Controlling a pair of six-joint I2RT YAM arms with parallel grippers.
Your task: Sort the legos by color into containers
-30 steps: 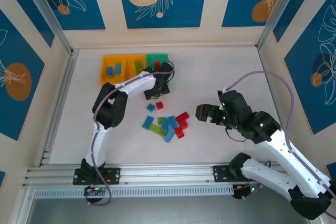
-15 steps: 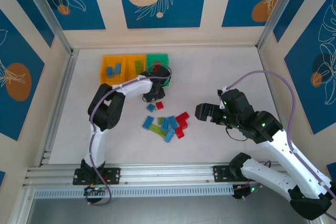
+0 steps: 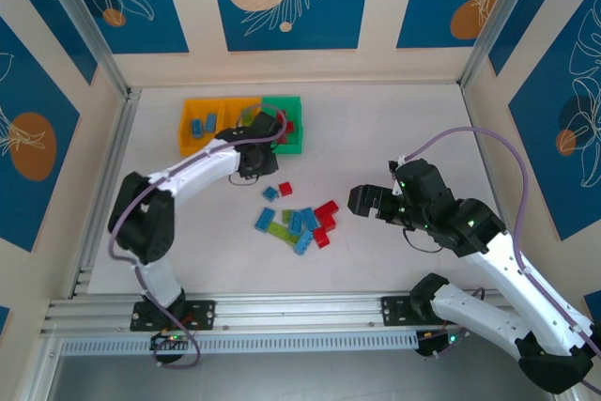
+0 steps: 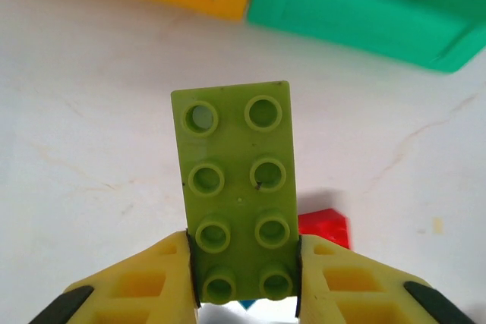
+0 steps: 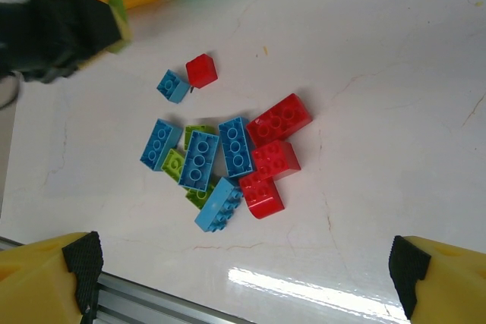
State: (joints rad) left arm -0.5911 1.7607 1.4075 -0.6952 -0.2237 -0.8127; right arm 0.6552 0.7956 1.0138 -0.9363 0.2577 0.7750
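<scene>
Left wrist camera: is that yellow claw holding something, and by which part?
The left claw holds a lime green lego, pinched by its two long sides at the near end, the rest sticking out ahead. The right claw is open, holding nothing.

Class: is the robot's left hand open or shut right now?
Shut: the left hand grips the lime green lego, yellow fingers pressing both its sides.
</scene>
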